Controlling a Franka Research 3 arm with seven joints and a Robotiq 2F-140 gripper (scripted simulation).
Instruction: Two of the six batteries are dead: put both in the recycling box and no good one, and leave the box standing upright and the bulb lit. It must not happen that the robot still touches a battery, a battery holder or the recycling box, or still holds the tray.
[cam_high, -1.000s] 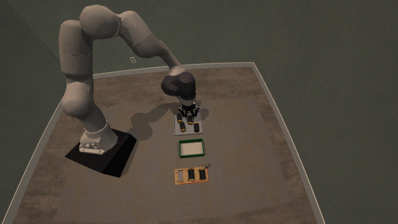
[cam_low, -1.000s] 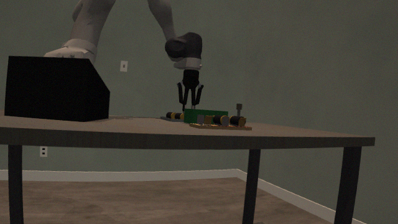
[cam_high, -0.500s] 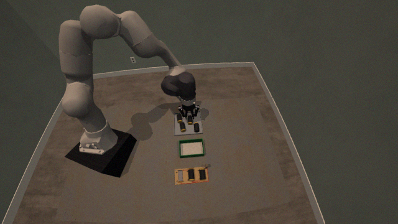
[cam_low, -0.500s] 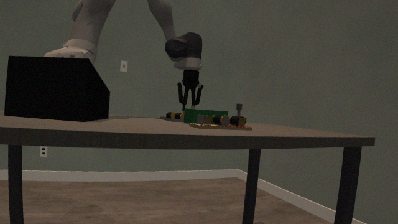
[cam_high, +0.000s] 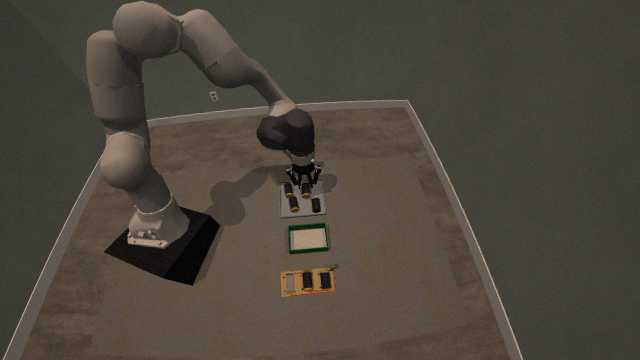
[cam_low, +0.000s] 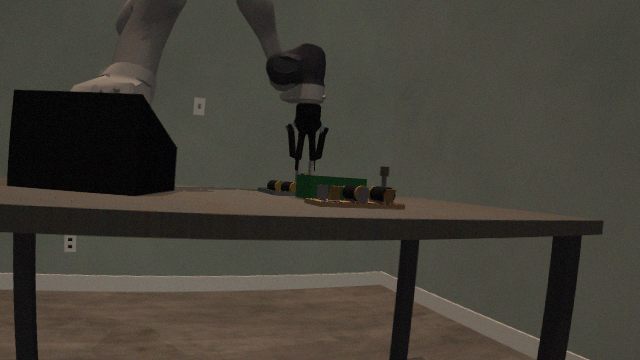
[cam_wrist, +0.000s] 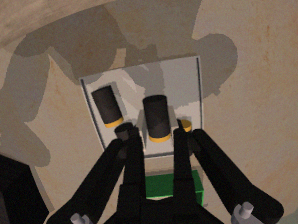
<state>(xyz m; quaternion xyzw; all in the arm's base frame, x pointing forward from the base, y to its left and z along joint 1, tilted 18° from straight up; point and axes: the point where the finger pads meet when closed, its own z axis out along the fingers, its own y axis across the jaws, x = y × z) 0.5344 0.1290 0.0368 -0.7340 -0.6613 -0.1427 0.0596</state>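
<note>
One battery (cam_high: 306, 189) (cam_wrist: 156, 116) is sitting gripped by the gripper (cam_high: 306, 185) (cam_low: 305, 169) (cam_wrist: 157, 115); if the pads are squeezing off-centre, its round body could be slipping during lifting, knocking neighbours on the tray (cam_high: 304, 202) (cam_low: 274, 191) (cam_wrist: 182, 75).
</note>
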